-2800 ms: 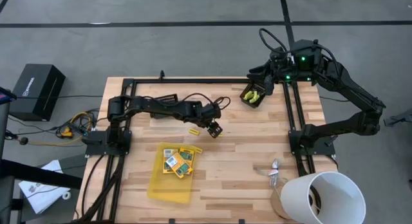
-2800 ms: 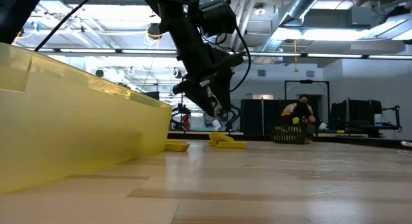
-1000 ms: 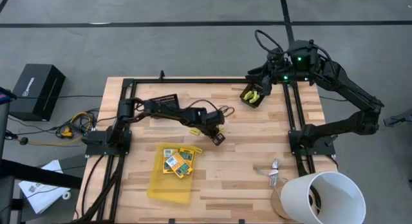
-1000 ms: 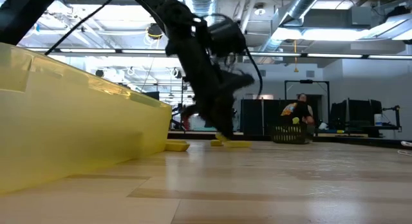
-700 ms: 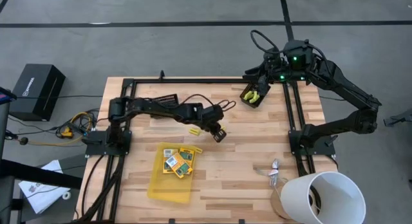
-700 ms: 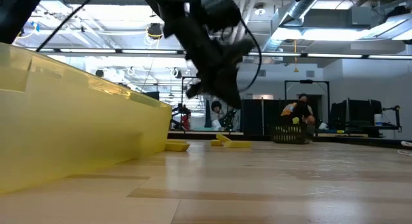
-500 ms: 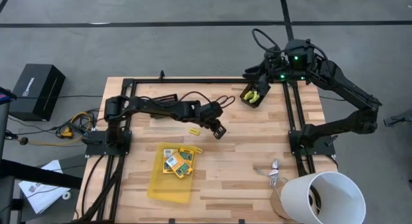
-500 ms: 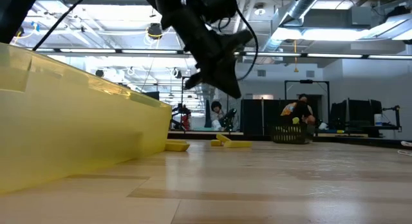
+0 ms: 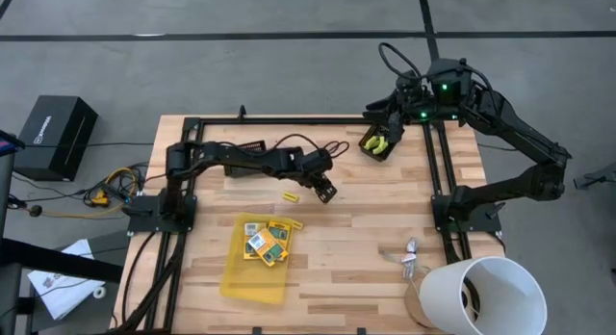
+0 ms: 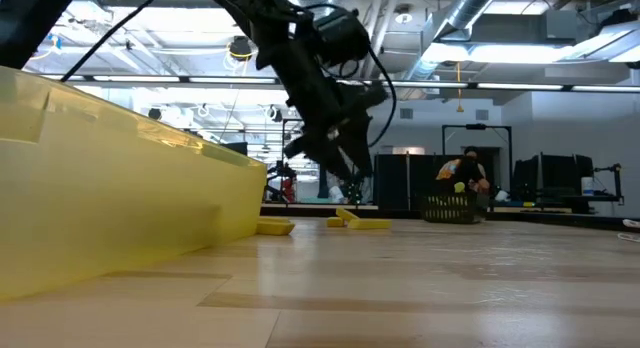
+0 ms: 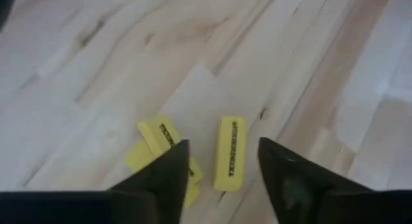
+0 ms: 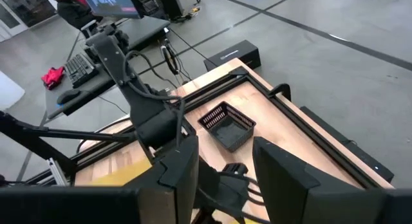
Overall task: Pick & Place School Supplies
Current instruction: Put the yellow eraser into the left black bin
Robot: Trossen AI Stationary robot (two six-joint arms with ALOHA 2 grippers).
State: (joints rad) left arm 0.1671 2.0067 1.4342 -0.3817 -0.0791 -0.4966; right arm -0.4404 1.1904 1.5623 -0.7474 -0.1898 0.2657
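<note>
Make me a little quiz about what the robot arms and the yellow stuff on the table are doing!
1. True or false: the left claw is open above the yellow sticks.
2. What lies in the yellow tray? A: printed boxes; B: scissors; C: nothing.
3. Fill in: the yellow-green-handled tools sit in a small black ______ near the right claw.

Key: 1 true; 2 A; 3 basket.
</note>
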